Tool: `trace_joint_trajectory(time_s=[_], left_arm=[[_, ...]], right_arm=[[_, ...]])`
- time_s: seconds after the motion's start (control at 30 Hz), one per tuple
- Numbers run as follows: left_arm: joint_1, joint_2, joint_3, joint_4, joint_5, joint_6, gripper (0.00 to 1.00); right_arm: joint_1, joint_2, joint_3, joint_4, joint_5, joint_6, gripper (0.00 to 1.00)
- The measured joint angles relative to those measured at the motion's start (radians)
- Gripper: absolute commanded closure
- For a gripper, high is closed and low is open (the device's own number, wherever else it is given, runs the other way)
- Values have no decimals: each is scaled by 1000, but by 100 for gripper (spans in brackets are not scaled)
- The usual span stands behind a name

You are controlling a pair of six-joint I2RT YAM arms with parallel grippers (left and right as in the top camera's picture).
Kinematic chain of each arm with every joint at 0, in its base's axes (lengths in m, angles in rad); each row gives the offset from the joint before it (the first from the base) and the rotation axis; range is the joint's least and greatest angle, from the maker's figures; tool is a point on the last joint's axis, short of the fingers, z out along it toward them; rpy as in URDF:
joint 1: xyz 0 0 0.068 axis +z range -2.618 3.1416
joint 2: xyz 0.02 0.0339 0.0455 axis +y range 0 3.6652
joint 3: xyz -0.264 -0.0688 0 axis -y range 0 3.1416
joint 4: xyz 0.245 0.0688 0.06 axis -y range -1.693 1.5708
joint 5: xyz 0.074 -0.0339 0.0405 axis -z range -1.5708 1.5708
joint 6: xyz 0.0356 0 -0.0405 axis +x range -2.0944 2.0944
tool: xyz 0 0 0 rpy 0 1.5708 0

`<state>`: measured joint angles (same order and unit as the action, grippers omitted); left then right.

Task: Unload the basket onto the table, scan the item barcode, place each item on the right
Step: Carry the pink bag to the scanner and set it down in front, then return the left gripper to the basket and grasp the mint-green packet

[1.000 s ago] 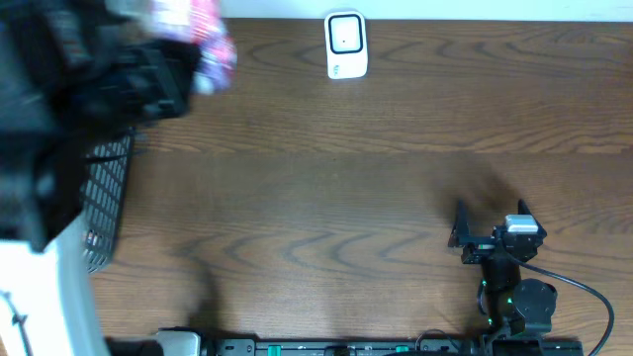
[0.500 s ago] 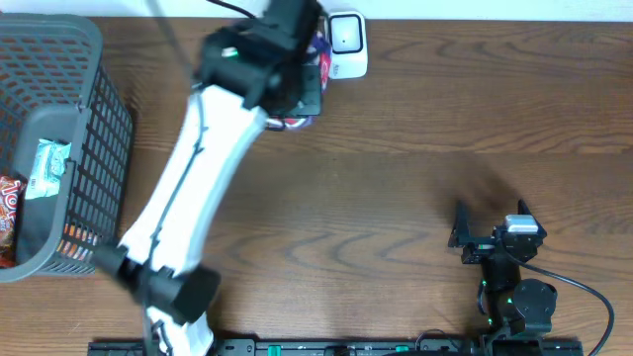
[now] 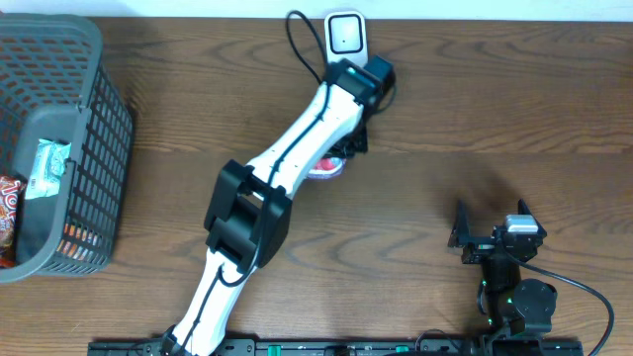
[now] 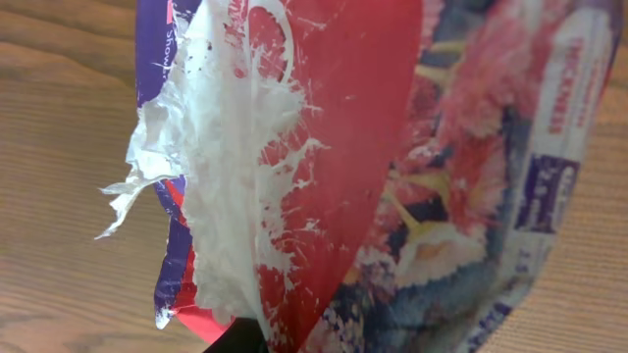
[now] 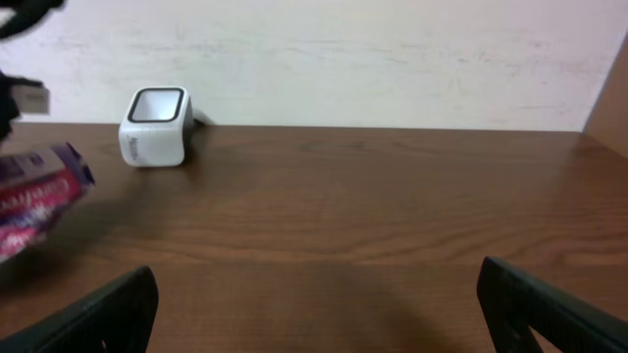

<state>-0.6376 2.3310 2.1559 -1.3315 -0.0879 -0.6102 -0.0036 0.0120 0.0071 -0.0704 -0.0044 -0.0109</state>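
Observation:
The item is a red, purple and white packet (image 3: pixel 325 166), which fills the left wrist view (image 4: pixel 392 176) with its crinkled wrapper. My left gripper (image 3: pixel 347 146) is shut on it just in front of the white barcode scanner (image 3: pixel 346 44), low over the table. Only one dark fingertip (image 4: pixel 240 339) shows below the packet. In the right wrist view the packet (image 5: pixel 39 196) pokes in at the left and the scanner (image 5: pixel 154 127) stands by the back wall. My right gripper (image 3: pixel 492 222) rests open near the front right, holding nothing (image 5: pixel 319 304).
A dark mesh basket (image 3: pixel 104 129) stands at the left edge with several packets (image 3: pixel 45 166) inside. The white left arm (image 3: pixel 287 163) crosses the table diagonally from the front edge to the scanner. A wall runs behind the scanner.
The left arm swung from the basket across to the scanner with the packet, then lowered it to just in front of the scanner. The right arm stayed still.

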Motion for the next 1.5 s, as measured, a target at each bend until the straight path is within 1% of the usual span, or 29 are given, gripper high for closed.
trace_joint_trajectory(time_s=[0.03,0.07,0.2,0.33,0.4,0.5,0.6,0.7,0.8,0.9,1.03,1.17,1.3,1.5], left_arm=[[-6,3,-2,2,0,0,4],[-10,3,-2,2,0,0,2],[-3,-6,4,-4,6,26,0],[34,-30,67,-42,25,79,0],[64,-78,96,-47,32,97,0],[136,-207,134,-20,36,129,0],[243,-371,157,39,32,164,0],[391,-521,176,90,0,183,0],[582,-643,185,134,-26,193,0],[780,-706,189,137,-43,192,0],[995,-715,186,85,-54,188,0],[1130,-689,126,58,-53,184,0],[1197,-644,28,98,-45,209,1],[1204,-549,-137,163,-38,324,1]], right_arm=[[0,0,0,0,0,0,1],[0,0,0,0,0,0,1],[0,0,0,0,0,0,1],[0,0,0,0,0,0,1],[0,0,0,0,0,0,1],[0,0,0,0,0,0,1],[0,0,0,0,0,0,1],[0,0,0,0,0,0,1],[0,0,0,0,0,0,1],[0,0,0,0,0,0,1],[0,0,0,0,0,0,1],[0,0,0,0,0,0,1],[0,0,0,0,0,0,1],[0,0,0,0,0,0,1]])
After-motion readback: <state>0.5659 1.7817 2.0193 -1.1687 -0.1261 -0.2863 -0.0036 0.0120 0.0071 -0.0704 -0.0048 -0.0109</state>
